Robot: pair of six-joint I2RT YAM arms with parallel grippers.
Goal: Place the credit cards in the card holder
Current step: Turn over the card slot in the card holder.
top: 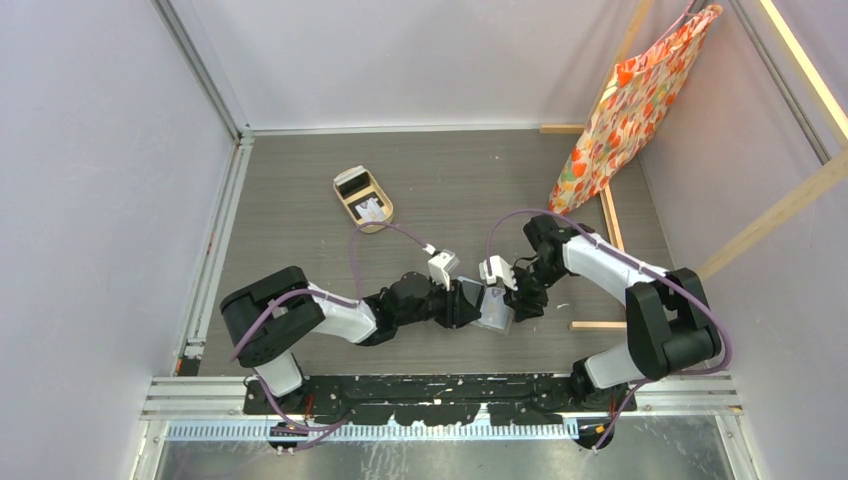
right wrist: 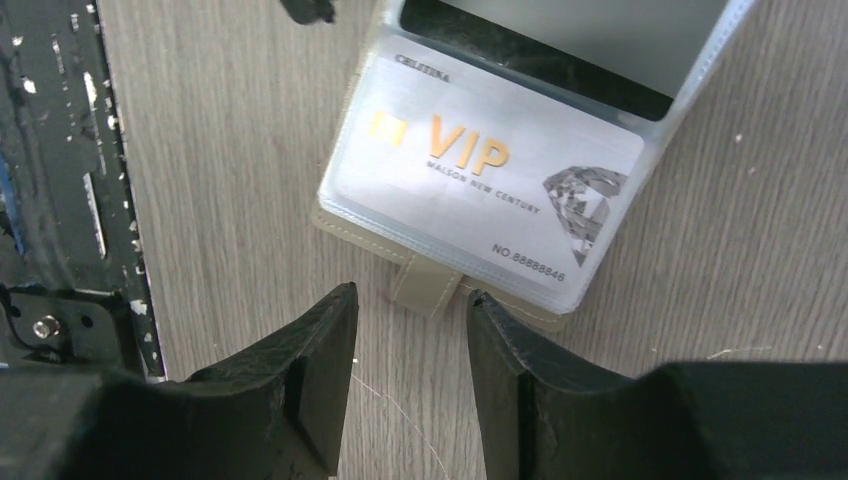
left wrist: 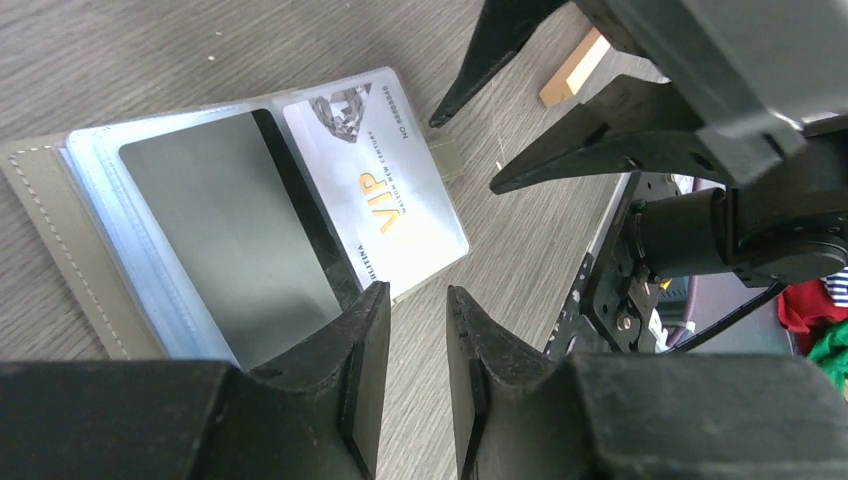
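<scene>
Grey wood-grain table [top: 440, 170], pale walls. Card holder [top: 493, 308] laid open near centre, between both grippers. Silver VIP card [right wrist: 490, 190] and black card [left wrist: 230, 250] seen in clear sleeves. Left gripper [left wrist: 415, 300] slightly parted, nothing held, at holder's edge. Right gripper [right wrist: 410, 297] parted, empty, over snap tab [right wrist: 428, 290]. More cards [top: 371, 208] seen in tan tray [top: 343, 203], toward the back, left of centre.
</scene>
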